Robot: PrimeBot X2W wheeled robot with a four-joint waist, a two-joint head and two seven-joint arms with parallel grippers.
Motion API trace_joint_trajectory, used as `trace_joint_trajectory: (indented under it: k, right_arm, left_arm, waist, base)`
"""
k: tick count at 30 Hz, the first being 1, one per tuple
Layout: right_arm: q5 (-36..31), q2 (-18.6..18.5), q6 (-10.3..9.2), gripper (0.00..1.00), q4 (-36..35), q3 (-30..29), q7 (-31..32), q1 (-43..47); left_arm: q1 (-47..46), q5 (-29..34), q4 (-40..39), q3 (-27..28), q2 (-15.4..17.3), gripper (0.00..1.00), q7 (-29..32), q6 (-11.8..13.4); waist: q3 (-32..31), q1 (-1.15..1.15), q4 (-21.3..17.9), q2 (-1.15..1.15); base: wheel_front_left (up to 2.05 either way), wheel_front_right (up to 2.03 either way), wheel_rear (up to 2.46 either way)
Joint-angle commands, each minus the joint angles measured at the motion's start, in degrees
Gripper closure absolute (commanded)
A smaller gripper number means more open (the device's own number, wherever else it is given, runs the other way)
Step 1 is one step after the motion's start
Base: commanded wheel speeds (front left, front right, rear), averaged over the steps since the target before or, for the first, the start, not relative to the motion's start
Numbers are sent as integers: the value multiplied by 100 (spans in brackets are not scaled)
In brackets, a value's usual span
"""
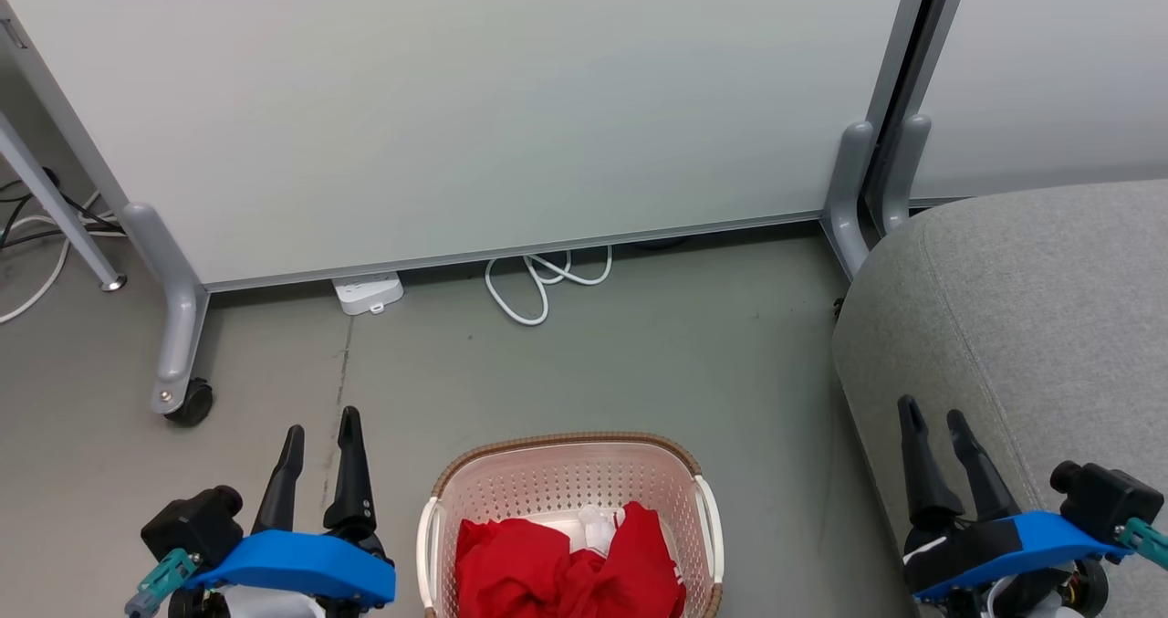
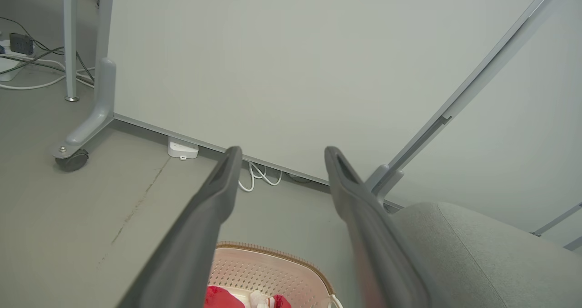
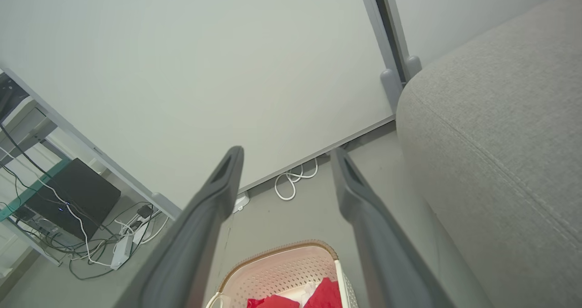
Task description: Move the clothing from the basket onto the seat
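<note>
Basket (image 1: 568, 442) stands on the floor (image 1: 639, 362), bottom centre of the head view. Its near end is cut off by the frame edge, and its bottom is hidden under the load. Clothing (image 1: 534, 563) lies inside the basket, a crumpled red heap with a white piece showing at the middle. The heap is cut off below, and I cannot tell whether it is one garment or several. Seat (image 1: 1049, 308) is to the right of the basket with a strip of floor between them, and it runs out of frame on the right.

Surroundings: a pale partition panel (image 1: 456, 98) stands behind on grey feet, the left foot on a black castor (image 1: 192, 403). A white power strip (image 1: 368, 291) and a looped white cable (image 1: 540, 282) lie at the panel's lower edge. Nothing lies between the basket and the seat.

Left gripper (image 1: 321, 419) is left of the basket and apart from it, jaws wide apart, empty, touching nothing. Right gripper (image 1: 929, 407) overlaps the seat's near edge in the head view, jaws wide apart and empty. I cannot tell whether it touches the seat.
</note>
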Motion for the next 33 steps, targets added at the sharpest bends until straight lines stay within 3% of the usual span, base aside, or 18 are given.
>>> trace_joint_trajectory:
  k: [1,33]
  right_arm:
    - [-153,-46,11,0,-56,18,-49,-92]
    - [-1731,-60,14,0,-17,89,-213,6]
  left_arm:
    - [-110,158,-22,-29,35,0,-56,5]
    - [-133,1482,256,-151,35,0,-454,11]
  waist:
    - [-3,0,2,0]
    - [-45,0,44,0]
  base:
    - [0,0,0]
    - [0,0,0]
